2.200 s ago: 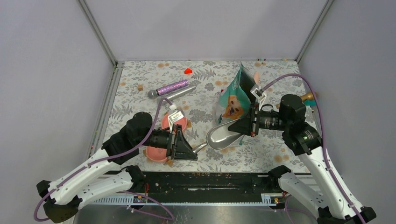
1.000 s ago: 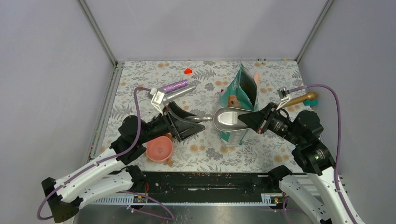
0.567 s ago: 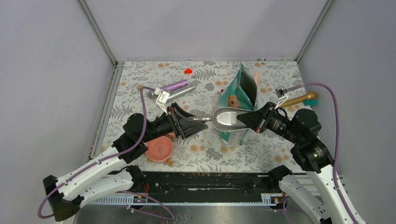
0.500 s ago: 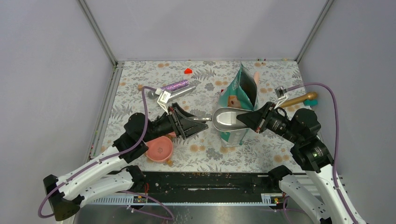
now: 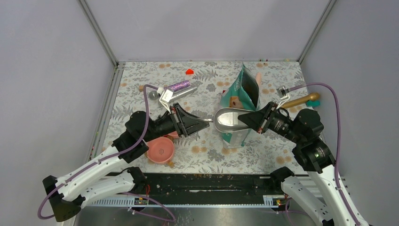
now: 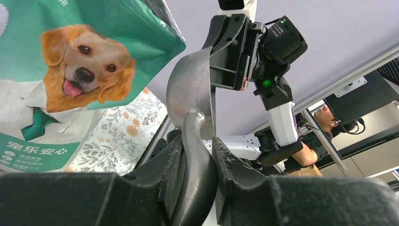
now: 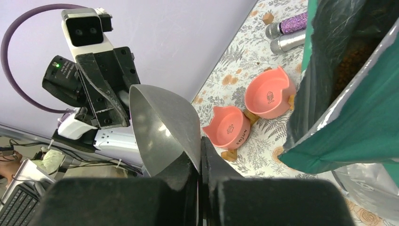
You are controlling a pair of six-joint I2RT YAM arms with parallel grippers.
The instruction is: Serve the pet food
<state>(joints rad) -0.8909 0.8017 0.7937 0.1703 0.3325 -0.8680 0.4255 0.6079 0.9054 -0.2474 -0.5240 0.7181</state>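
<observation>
Pinching scoop (image 5: 229, 120) rim: right jaws | left jaws clamp its handle (image 6: 196, 160)

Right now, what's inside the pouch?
Brown kibble shows through the open top of the pouch in the right wrist view. The dark walls cover everything lower down, so how much is left cannot be seen.
</observation>
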